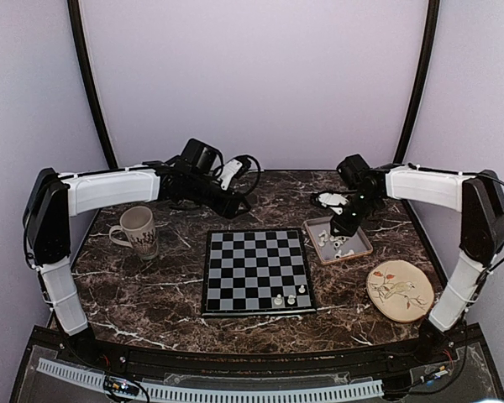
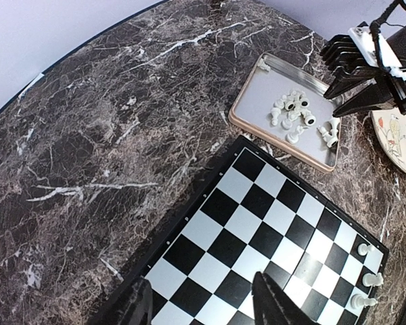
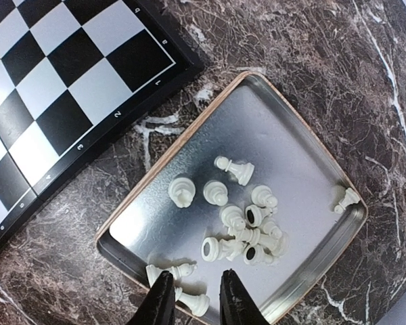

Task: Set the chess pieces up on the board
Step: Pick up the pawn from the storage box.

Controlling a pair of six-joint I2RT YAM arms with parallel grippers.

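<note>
Chess pieces (image 3: 247, 223) are mostly heaped in the metal tray (image 3: 284, 128) just right of the board (image 1: 256, 269), lying on their sides (a couple show their hollow bases). Three pieces (image 1: 291, 298) stand on squares at the board's near right corner. Right gripper (image 3: 195, 301) is low over one edge of the tray, fingers a narrow gap apart with one piece lying below the tips. Left gripper (image 2: 203, 301) hangs near the board's far edge, fingers apart, nothing in them.
</note>
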